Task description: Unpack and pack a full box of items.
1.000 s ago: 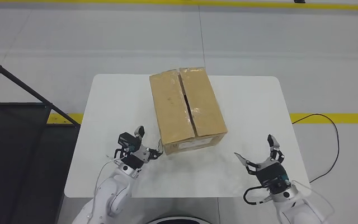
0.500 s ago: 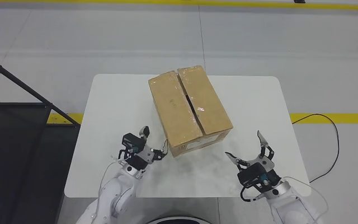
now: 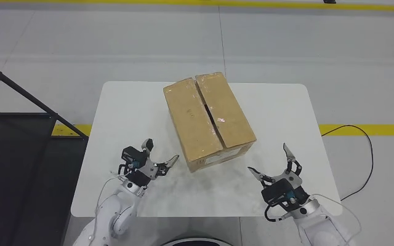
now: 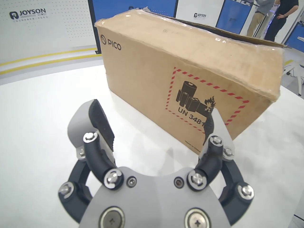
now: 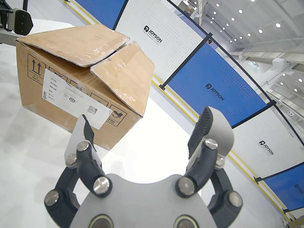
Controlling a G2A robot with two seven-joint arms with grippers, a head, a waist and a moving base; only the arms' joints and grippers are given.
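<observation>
- The box (image 3: 208, 120) stands in the middle of the frame in the top view, on the white counter (image 3: 123, 111). It is turned at a slant, so one corner points toward the lower left.
- Both top flaps are folded down and meet along a seam down the lid. In the right wrist view the box (image 5: 78, 72) shows the flaps lying loose and a little raised at the seam, with clear tape on their edges.
- A white label is stuck on the short end that faces the lower edge of the frame.
- In the left wrist view the box (image 4: 166, 60) shows a red-dashed battery mark on its long side.
- The left tool (image 3: 162, 150) is at the lower left of the frame, just beside the box's near corner. Its jaws are spread wide with nothing between them (image 4: 154, 110).
- The right tool (image 3: 268, 158) is at the lower right, apart from the box, over the counter near its front edge. It is also spread wide and empty (image 5: 145, 115).
- A black cable (image 3: 363, 154) lies on the floor at the right of the frame.
</observation>
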